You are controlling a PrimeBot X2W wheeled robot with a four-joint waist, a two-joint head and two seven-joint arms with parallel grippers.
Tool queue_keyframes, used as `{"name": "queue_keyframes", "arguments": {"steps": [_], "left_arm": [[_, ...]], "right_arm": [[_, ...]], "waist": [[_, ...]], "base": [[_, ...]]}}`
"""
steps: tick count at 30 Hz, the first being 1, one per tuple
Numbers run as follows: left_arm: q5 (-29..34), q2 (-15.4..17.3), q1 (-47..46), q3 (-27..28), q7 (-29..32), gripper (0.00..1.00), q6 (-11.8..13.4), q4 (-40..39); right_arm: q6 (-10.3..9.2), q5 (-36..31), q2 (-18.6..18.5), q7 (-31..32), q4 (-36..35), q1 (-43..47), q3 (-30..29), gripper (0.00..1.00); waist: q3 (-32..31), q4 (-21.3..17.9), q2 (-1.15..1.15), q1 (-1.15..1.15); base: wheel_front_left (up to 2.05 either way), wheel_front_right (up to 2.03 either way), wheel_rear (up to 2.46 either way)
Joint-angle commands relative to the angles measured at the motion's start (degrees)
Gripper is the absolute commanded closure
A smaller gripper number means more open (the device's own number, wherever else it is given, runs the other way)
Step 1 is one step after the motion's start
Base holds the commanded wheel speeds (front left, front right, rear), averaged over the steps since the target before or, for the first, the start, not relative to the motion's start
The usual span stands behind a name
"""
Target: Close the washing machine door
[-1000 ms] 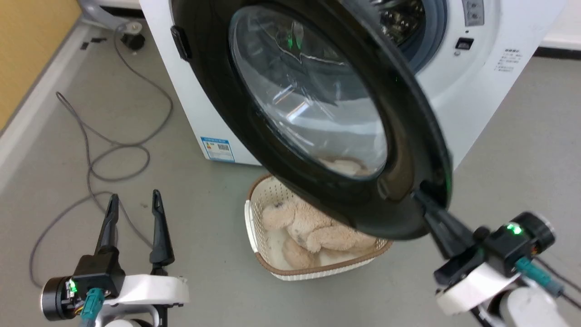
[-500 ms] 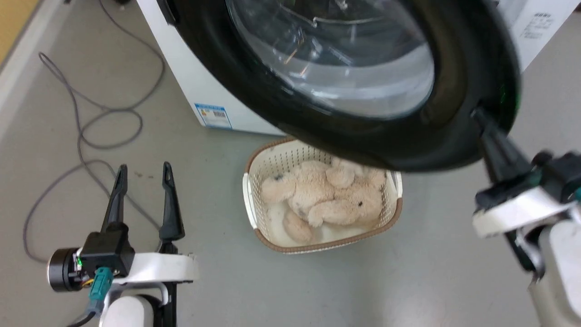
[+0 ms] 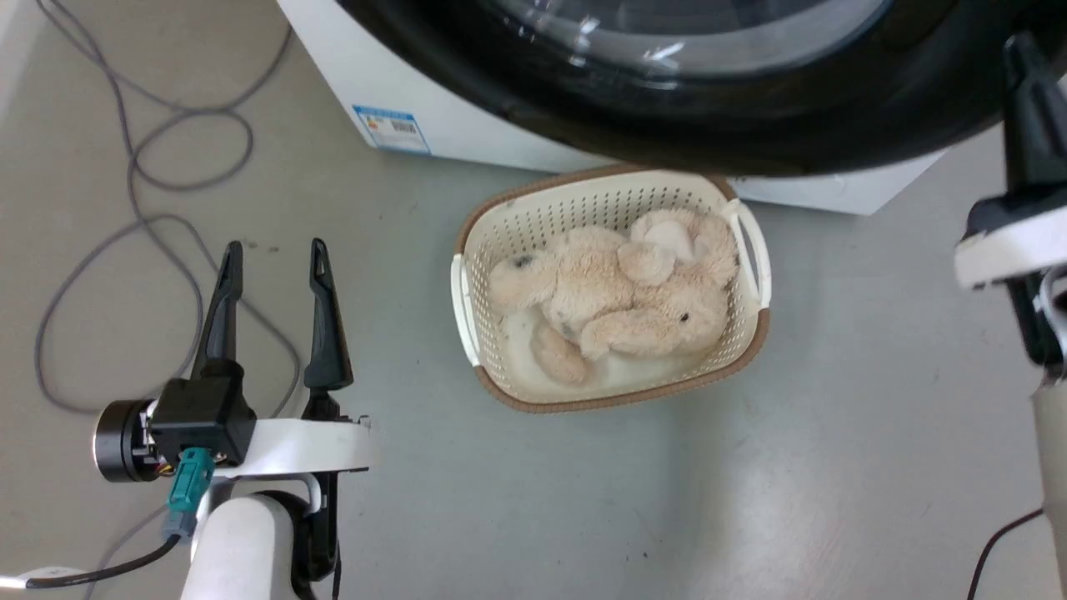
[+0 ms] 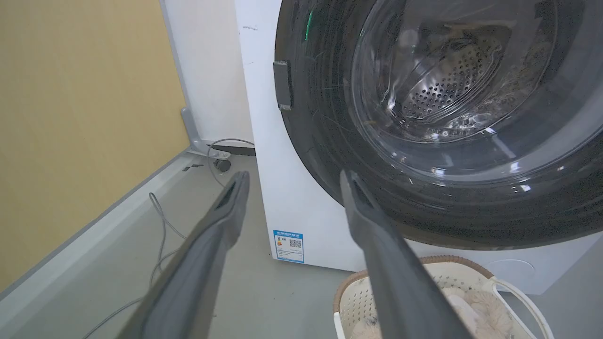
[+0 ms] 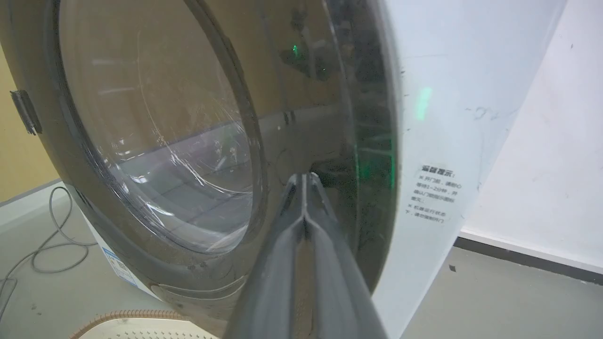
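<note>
**Closing press on the door.** The washing machine door, a glossy black ring around a bulging clear window, still stands partly open, its right side out from the white front of the washing machine. A grey hinge block sits on the door's left edge in the left wrist view, and the perforated drum shows through the glass. The latch has not caught yet.

The right end effector has its two fingers pressed together and holds nothing. Its tips touch the black ring on the side away from the hinge, where their reflection meets them. The left end effector hangs over the floor before the machine's left front corner, fingers spread wide and empty, well apart from the door.

A cream basket holding a plush toy stands on the floor just before the machine, below the door's lower rim. A grey cable loops across the floor to the left.

**Technique (judgement).**
- Push with the joined tips square to the door face.
- Stay on the opaque ring rather than the glass, and far from the hinge, where leverage is greatest.
- The glossy surface probably gives little grip, so a slanting push may skid off toward the white panel.
- Press steadily until the door seats, then ease away.
- Carry the forearm above the basket.
</note>
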Motion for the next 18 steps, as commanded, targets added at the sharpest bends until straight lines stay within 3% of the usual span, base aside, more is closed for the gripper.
{"name": "queue_keyframes", "arguments": {"steps": [1,18], "left_arm": [[-0.4,-0.02,-0.98,-0.19,-0.3,0.0,0.44,-0.19],[-1.6,-0.04,-3.06,-1.93,-0.3,0.0,1.75,-0.19]], "right_arm": [[-0.1,-0.49,0.15,-0.24,0.99,-2.01,-0.72,1.0],[-0.1,-3.4,0.8,-0.24,9.07,-11.63,-5.94,1.0]], "waist": [[1.07,0.44,0.0,-0.01],[4.29,1.41,0.0,-0.01]], "base": [[0.0,0.0,0.0],[0.0,0.0,0.0]]}}
